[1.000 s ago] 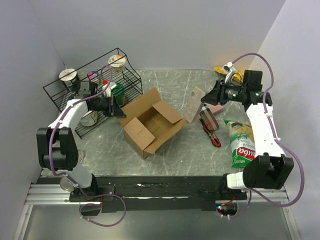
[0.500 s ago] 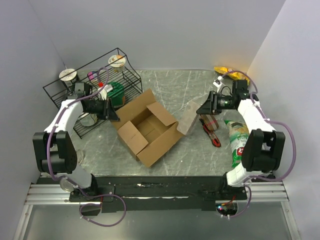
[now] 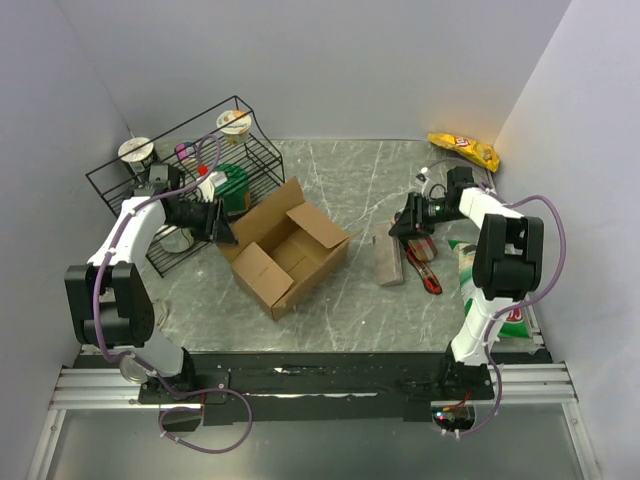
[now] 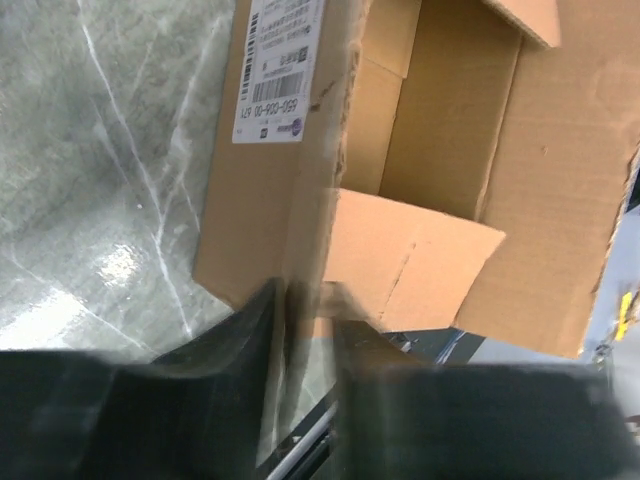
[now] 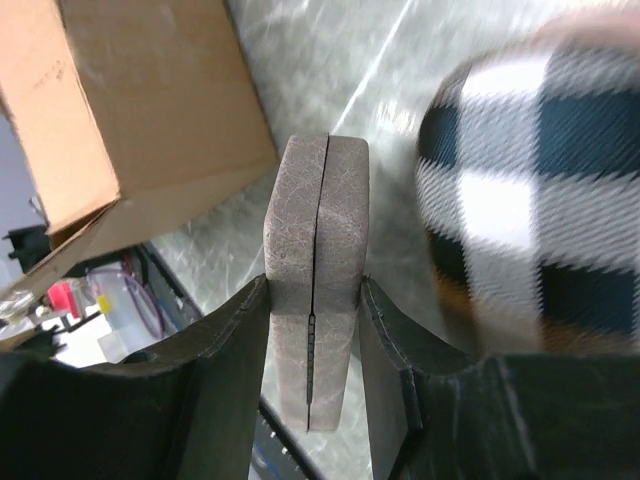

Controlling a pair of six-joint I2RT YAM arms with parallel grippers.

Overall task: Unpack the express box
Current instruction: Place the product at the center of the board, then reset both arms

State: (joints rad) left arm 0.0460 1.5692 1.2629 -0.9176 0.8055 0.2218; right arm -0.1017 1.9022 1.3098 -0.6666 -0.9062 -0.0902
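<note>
Centrally on the table (image 3: 350, 170) sits the express box (image 3: 258, 270), flaps open, no contents visible. The left gripper (image 4: 305, 315), at its ten o'clock, straddles a cardboard edge with jaws slightly parted; whether it grips cannot be told. The right gripper (image 5: 315, 290), at three o'clock, pinches a grey slab (image 5: 315, 200). The box is judged light, stiff-walled and prone to sliding; hold a wall rim, not a floppy flap.

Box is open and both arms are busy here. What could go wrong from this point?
1. The right hand pinches the grey case by one end only, close to the plaid pouch; the case might slip, or bump the pouch when set down.
2. The left hand straddles a wall of the express box; if it pulls away while catching the cardboard, it could drag or tilt the box toward the wire rack.
</note>
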